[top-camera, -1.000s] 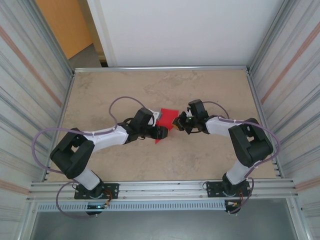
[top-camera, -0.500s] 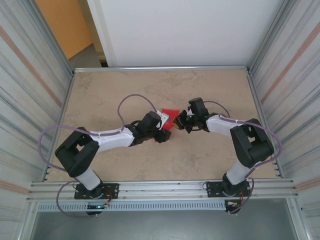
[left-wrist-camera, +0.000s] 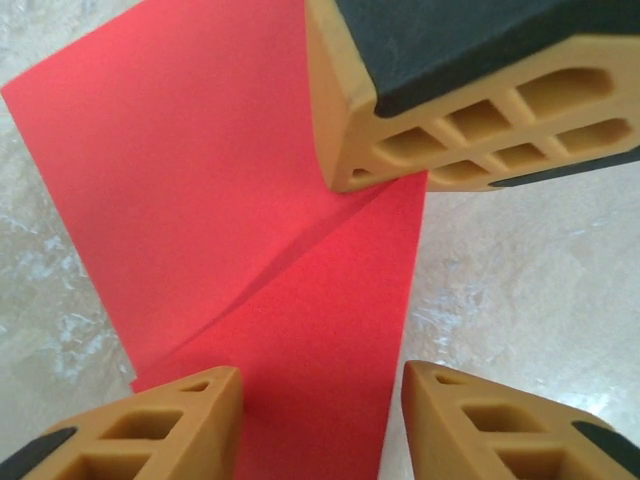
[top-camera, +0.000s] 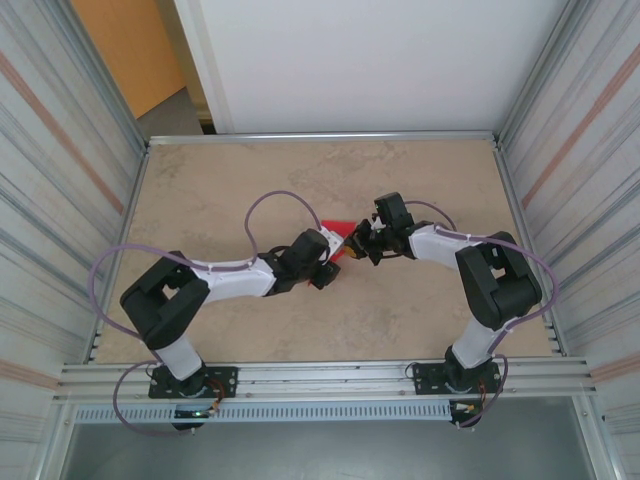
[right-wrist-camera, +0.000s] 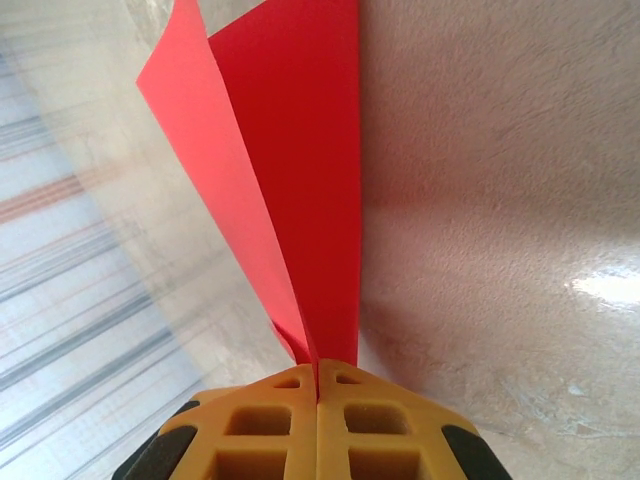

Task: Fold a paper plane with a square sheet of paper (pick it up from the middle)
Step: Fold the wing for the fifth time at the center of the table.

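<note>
Left wrist view puts the left gripper [left-wrist-camera: 320, 385] part-open over the near end of the red sheet of paper [left-wrist-camera: 200, 170], its jaws narrower than a second ago and not yet pinching. The right gripper [right-wrist-camera: 318, 372] stays clamped on the sheet's other end, holding it up as two layers with a slanting crease across it. From above, much less red shows than before: the sheet is partly hidden under the left gripper, near the middle of the worktop [top-camera: 220, 190]. I judge this a fold being set, with the plane far from finished. The left arm [top-camera: 230, 272] reaches in, low and nearly straight. The right arm [top-camera: 445, 243] bends in from its side, wrist turned toward the left.
</note>
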